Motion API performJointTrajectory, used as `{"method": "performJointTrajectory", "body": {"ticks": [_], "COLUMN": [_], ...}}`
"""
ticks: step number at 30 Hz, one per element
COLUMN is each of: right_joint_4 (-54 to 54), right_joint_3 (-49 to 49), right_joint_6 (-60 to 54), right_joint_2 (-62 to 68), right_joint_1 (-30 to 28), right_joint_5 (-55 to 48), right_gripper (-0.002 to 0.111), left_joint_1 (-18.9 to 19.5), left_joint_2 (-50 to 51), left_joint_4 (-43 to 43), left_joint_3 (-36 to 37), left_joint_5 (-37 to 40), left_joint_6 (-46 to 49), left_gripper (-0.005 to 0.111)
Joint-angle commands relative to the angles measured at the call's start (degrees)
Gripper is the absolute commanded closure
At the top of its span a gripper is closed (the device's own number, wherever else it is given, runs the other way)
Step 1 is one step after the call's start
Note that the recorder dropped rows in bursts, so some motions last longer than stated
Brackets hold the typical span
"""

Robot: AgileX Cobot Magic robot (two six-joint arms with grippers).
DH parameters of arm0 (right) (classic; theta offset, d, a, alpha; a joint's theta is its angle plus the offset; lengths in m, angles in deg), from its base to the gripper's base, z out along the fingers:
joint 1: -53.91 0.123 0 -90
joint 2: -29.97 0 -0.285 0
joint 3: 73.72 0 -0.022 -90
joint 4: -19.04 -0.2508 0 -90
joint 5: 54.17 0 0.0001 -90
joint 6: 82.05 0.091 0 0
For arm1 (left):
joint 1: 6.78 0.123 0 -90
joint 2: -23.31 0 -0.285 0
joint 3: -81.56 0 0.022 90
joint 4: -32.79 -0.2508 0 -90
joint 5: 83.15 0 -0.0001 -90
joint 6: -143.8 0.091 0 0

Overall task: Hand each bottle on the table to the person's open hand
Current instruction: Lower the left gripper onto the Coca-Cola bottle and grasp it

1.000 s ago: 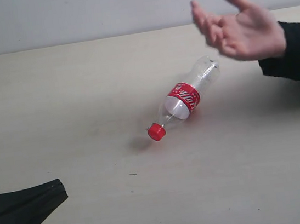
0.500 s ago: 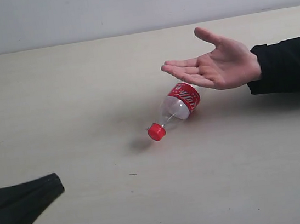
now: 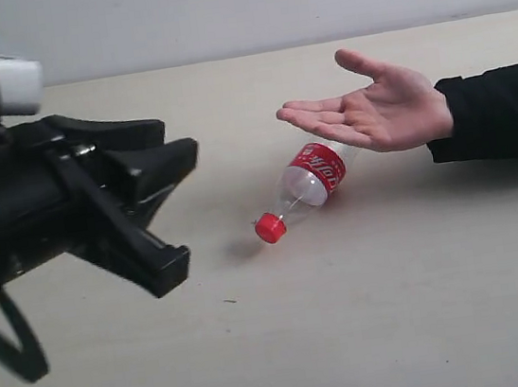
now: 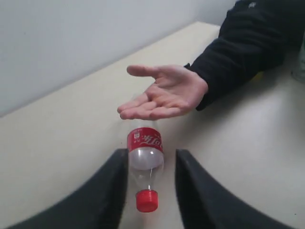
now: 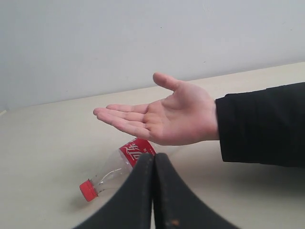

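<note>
On table: 1 bottle lying | left gripper parted, empty | right gripper clenched, wrist-view only

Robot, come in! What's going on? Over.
Left hand open, aimed at bottle, not touching. Right hand shut, empty. Bottle lying on table by person's open hand. Nothing in the way.

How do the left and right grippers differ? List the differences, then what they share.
The left gripper has its jaws apart; the right gripper has its jaws pressed together. The left gripper shows in the exterior view; the right gripper does not. Both are black, hold nothing and face the bottle and the open hand.
</note>
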Motion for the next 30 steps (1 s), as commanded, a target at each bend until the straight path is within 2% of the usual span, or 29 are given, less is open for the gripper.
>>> {"method": "performJointTrajectory", "body": {"ticks": [1, 4, 9, 11, 14, 24, 30], "right_joint_4": [0.3, 0.3, 0.3, 0.3, 0.3, 0.3, 0.3], "right_joint_3": [0.3, 0.3, 0.3, 0.3, 0.3, 0.3, 0.3], "right_joint_6": [-0.1, -0.1, -0.1, -0.1, -0.1, -0.1, -0.1], "right_joint_2": [-0.2, -0.2, -0.2, -0.2, -0.2, -0.2, -0.2], "right_joint_1": [-0.2, -0.2, -0.2, -0.2, -0.2, -0.2, -0.2], "right_joint_5": [0.1, 0.1, 0.1, 0.1, 0.1, 0.1, 0.1], "right_gripper": [0.108, 0.108, 0.108, 0.108, 0.108, 0.108, 0.108], "left_joint_1": [0.1, 0.2, 3.1, 3.9, 4.7, 4.7, 4.6], "left_joint_2": [8.7, 14.3, 21.4, 23.6, 26.9, 38.3, 41.7], "left_joint_4": [8.1, 13.0, 27.2, 30.1, 30.2, 27.3, 27.4], "left_joint_3": [-4.8, -7.3, -11.4, -12.5, -14.4, -20.2, -21.2], "left_joint_5": [1.5, 0.2, -1.2, -1.7, 1.4, 0.5, 1.9], "left_joint_6": [7.3, 12.7, 26.9, 32.7, 38.3, 40.1, 40.1], "left_gripper": [0.043, 0.034, 0.034, 0.034, 0.033, 0.015, 0.015]}}
